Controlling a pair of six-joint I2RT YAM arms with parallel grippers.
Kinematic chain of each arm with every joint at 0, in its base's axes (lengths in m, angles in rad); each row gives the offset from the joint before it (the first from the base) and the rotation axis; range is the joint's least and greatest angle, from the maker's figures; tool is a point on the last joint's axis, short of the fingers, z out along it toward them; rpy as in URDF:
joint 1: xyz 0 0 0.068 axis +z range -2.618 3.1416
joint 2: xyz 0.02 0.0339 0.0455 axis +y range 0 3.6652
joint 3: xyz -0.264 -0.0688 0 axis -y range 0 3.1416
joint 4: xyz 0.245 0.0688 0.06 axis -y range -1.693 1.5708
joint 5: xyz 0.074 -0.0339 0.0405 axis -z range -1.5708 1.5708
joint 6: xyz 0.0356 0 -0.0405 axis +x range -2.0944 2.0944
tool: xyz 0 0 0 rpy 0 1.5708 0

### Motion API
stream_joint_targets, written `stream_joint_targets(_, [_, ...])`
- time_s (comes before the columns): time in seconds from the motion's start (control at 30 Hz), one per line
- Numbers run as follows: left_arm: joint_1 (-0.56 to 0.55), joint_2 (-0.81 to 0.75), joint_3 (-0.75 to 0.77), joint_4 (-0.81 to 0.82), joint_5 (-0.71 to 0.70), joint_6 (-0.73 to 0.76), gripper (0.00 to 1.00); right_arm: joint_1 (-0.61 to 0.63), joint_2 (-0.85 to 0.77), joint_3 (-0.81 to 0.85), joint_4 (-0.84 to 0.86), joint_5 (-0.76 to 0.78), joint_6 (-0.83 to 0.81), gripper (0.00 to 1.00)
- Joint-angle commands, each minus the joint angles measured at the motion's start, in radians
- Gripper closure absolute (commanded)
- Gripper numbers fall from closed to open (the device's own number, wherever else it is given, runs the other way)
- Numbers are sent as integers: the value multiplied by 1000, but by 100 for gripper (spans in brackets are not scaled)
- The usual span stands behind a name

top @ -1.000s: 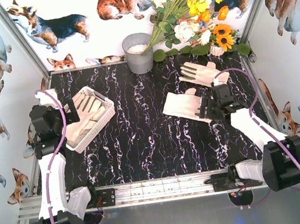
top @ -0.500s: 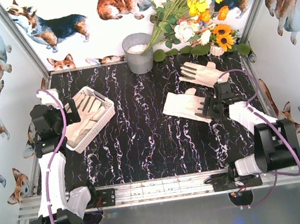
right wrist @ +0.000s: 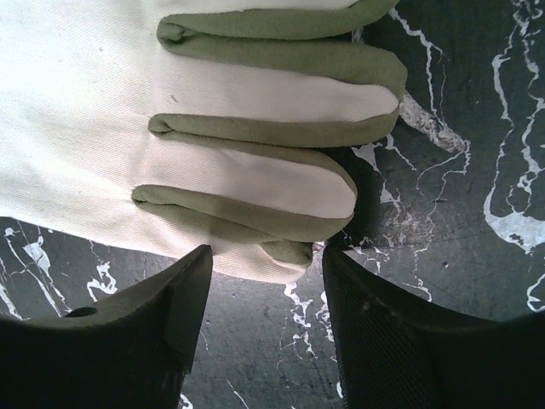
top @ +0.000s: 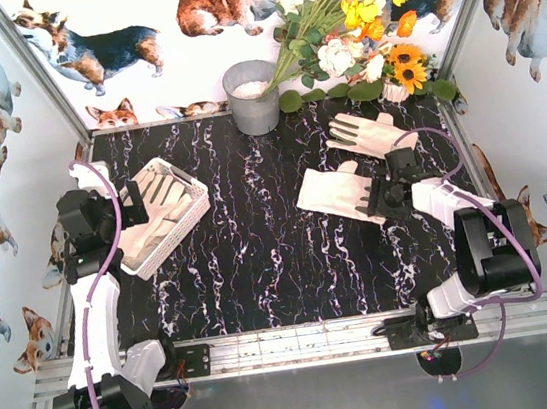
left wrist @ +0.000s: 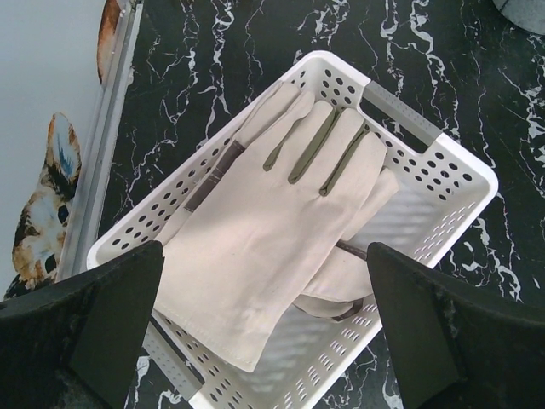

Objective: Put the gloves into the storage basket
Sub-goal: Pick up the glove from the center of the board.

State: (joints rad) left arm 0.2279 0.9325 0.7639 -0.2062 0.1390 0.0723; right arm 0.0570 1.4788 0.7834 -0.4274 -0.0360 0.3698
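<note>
Right wrist: cream-white glove, grey-olive finger sides

A grey metal bucket stood at the black, white-veined marble tabletop's far edge; a yellow, white and orange flower bouquet lay just beside it

Matt cloth gloves, perforated plastic basket, glossy marble-look table

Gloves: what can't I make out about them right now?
- Near glove: right wrist view, cuff cut off by the frame edges.
- Right pincer: top view, tips hidden under its own wrist.
- Basket: left wrist view, top glove covers the one beneath; count unclear.
</note>
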Motion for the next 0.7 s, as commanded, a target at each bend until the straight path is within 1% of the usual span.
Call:
stream_joint_targets(0.0, [-6,5,4,16,16,12,0,0,21,20,-4,-10,1,47])
stream_joint_targets(0.07, [-6,3,3,16,17,10,0,0,27,17,-8,-23,3,52])
stream_joint_targets(0.2, [-7,2,3,16,21,8,0,0,-9,-14,5,-27,21,69])
stream_joint_targets(0.27, [-10,0,3,17,31,7,0,0,-34,-20,1,-39,25,78])
stream_joint_targets(0.33, [-49,-3,10,7,80,18,0,1,-62,-22,-4,-60,22,90])
stream_joint_targets(0.4, [-147,-19,4,12,145,77,0,8,-101,-19,-26,-76,18,97])
stream_joint_targets(0.43, [-210,-35,-18,17,150,108,0,14,-135,-12,-43,-86,18,100])
stream_joint_targets(0.47, [-275,-51,-47,21,132,132,0,21,-163,-4,-61,-98,17,100])
stream_joint_targets(0.5, [-363,-65,-61,20,99,149,0,32,-192,5,-80,-109,16,100])
stream_joint_targets(0.57, [-488,-83,-68,3,33,169,0,55,-252,27,-120,-134,12,100])
stream_joint_targets(0.67, [-686,-72,-46,-10,-68,145,0,85,-328,62,-169,-187,18,100])
